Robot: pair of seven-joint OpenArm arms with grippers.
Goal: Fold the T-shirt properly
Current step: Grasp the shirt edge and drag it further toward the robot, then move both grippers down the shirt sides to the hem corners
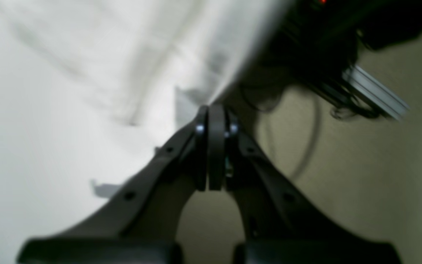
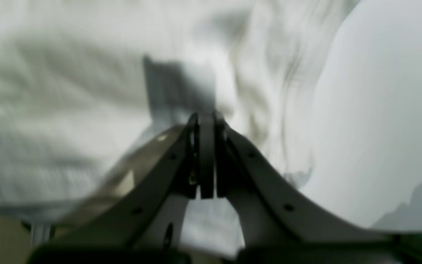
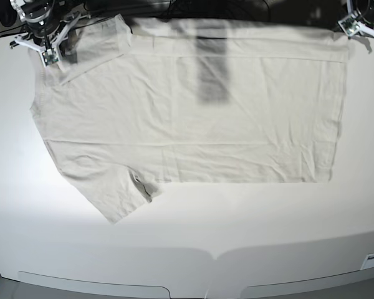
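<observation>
Base view shows the T-shirt [image 3: 193, 118] spread flat on the white desk [image 3: 237, 230], its far edge pinched in the closed jaws of both grippers, left [image 3: 351, 26] and right [image 3: 48, 55]; uneven pulling could slip a corner or skew the fold.

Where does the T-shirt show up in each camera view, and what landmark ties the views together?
Left wrist: the T-shirt fills the upper left, blurred, beyond the shut left gripper.
Right wrist: it fills the left and centre, behind the shut right gripper.
Base: it lies spread flat across the upper table, sleeves at left.
Shared landmark: the white table, seen at right in the right wrist view.
</observation>
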